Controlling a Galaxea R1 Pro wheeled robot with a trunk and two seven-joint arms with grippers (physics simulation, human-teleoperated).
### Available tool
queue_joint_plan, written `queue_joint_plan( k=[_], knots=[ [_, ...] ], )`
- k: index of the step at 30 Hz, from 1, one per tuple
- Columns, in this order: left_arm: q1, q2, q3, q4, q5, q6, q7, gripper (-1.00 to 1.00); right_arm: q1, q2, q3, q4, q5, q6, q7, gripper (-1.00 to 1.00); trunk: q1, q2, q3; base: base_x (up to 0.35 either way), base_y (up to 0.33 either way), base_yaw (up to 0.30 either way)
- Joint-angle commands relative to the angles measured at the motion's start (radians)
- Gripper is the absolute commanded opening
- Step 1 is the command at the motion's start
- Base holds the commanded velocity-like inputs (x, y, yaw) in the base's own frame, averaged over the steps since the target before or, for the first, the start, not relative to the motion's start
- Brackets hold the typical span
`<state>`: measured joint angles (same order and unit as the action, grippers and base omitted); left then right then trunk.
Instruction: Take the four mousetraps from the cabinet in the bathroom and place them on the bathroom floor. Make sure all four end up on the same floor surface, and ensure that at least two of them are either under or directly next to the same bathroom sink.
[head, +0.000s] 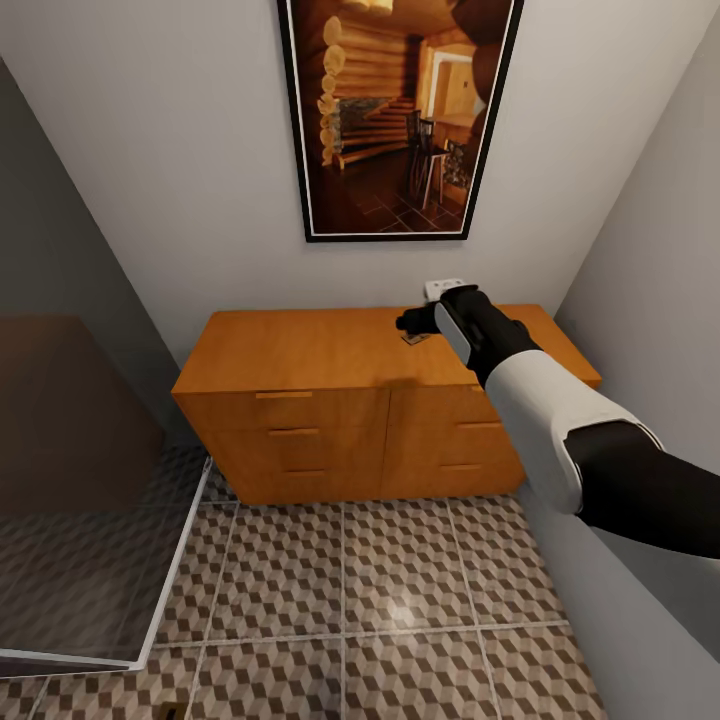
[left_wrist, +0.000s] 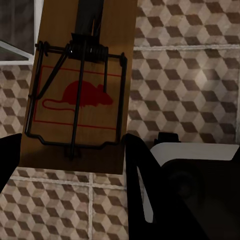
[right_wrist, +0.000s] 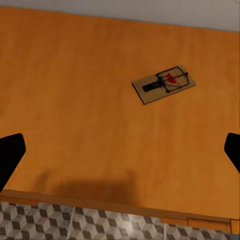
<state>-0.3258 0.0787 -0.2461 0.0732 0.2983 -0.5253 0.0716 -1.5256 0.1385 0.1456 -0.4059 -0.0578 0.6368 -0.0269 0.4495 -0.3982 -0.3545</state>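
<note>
Framed cabin picture (head: 400, 115); glass panel (head: 90, 500); wall socket (head: 443, 288).

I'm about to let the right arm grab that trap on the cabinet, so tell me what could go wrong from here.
The right gripper is open above the cabinet top, with the mousetrap well off its centre line; closing now would likely miss. The trap lies flat, so the fingers may scrape the wood or push it away. The left gripper holds another mousetrap over the tiled floor; a jolt could drop it.

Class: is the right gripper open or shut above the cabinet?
Open: the right gripper's fingertips sit wide apart above the cabinet.
</note>
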Motion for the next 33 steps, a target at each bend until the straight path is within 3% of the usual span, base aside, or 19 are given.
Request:
queue_joint_plan(
  k=[1,27,33],
  knots=[
    [-0.002,-0.001,-0.008,0.003,0.001,-0.005,0.005,-1.00,-0.001,-0.001,0.007,-0.001,-0.006,0.005,0.002,1.00,0.001,-0.002,-0.002,0.000,0.000,0.000],
    [-0.002,-0.002,-0.008,0.002,0.000,-0.006,0.003,-1.00,0.002,-0.022,0.012,0.012,-0.002,0.004,0.019,1.00,0.001,-0.002,-0.002,0.111,0.000,0.000],
    [-0.001,-0.003,-0.008,0.002,-0.001,-0.006,0.002,-1.00,0.004,-0.022,0.012,0.044,-0.002,-0.042,0.018,1.00,0.001,-0.002,-0.002,0.054,0.019,0.000]
  ],
)
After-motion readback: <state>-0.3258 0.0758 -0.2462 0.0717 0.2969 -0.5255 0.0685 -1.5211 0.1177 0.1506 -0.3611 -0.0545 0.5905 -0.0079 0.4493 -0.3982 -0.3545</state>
